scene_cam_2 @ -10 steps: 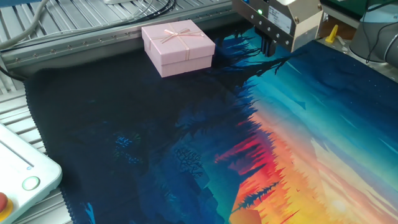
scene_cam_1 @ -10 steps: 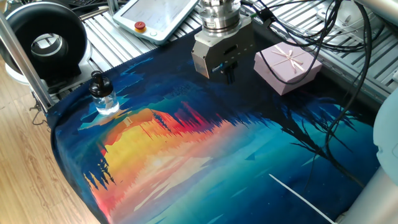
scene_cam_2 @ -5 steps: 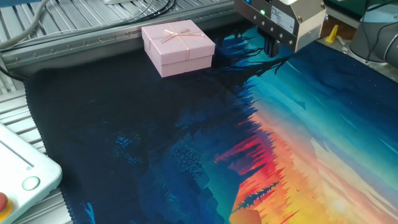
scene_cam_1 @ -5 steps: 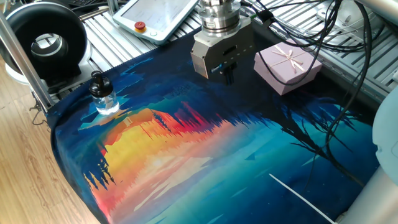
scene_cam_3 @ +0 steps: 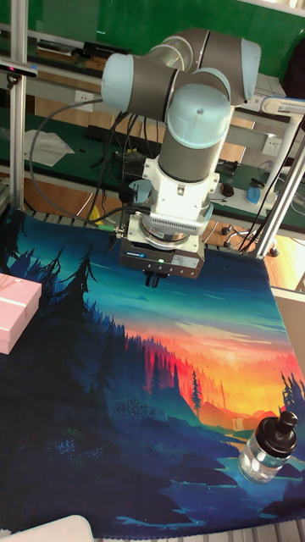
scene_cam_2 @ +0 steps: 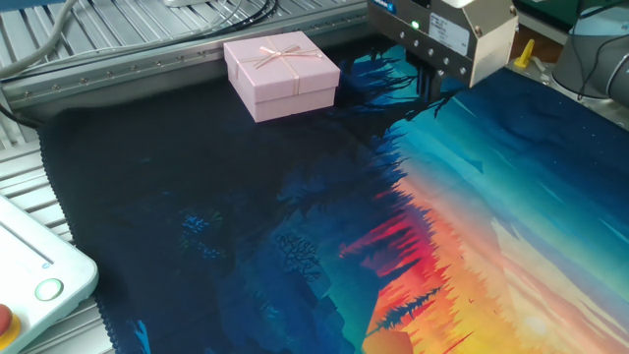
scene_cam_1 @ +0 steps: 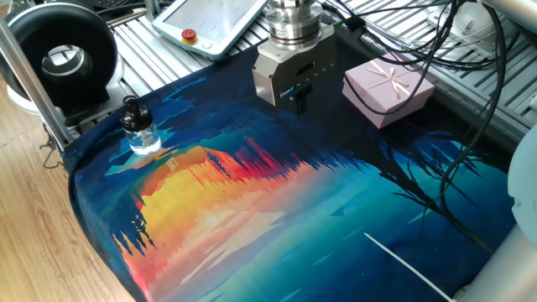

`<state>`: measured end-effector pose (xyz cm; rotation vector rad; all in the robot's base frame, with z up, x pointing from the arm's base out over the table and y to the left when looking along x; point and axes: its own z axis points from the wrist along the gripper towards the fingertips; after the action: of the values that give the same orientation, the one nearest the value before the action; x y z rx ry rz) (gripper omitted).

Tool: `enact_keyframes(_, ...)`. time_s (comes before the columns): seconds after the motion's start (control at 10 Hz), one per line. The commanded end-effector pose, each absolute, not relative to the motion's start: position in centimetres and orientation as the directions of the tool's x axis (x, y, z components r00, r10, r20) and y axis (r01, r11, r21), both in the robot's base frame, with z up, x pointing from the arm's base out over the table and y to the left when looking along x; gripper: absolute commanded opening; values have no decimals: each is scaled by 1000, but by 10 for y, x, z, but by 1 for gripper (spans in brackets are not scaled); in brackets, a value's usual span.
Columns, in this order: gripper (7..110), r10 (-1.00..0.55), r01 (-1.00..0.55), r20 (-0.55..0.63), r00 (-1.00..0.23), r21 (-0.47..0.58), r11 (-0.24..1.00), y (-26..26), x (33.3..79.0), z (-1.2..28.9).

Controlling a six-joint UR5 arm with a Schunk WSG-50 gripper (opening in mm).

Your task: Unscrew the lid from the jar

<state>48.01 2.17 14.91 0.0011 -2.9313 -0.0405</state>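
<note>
Since a second ago the gripper (scene_cam_1: 299, 100) has slid a little away from the pink gift box (scene_cam_1: 388, 89) and toward the jar (scene_cam_1: 141, 134), staying high above the printed mat (scene_cam_1: 277, 218); nothing else on the table has shifted. Its dark fingers look pressed together with nothing between them, though they are small in every view.

Relative to the jar, the gripper is well apart, off toward the gift box side. The jar stands upright on the mat near its edge, with the lid (scene_cam_1: 131, 109) on its neck, and the big black ring-shaped device (scene_cam_1: 60, 60) sits just behind it off the cloth. In the tall fixed view the jar (scene_cam_3: 268, 449) is near the lower corner of the mat, with the lid (scene_cam_3: 280, 432) on top of it.

The step in hand seems to be the approach. To do it well, the jaws should part before descending, the tool should centre straight over the lid, and it should come down vertically so the fingers straddle the cap rather than the glass shoulder. The jar is light and unclamped, so it may spin with the cap; a firm grip and slow turn would help.
</note>
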Motion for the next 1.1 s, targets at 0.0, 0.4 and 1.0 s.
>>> enact_keyframes(0.0,7,-62,-48,144,-988,95,994,40,508,143)
enact_keyframes(0.4,7,-84,-73,125,-989,95,993,75,558,132)
enact_keyframes(1.0,7,-151,-145,36,-988,119,982,115,635,122)
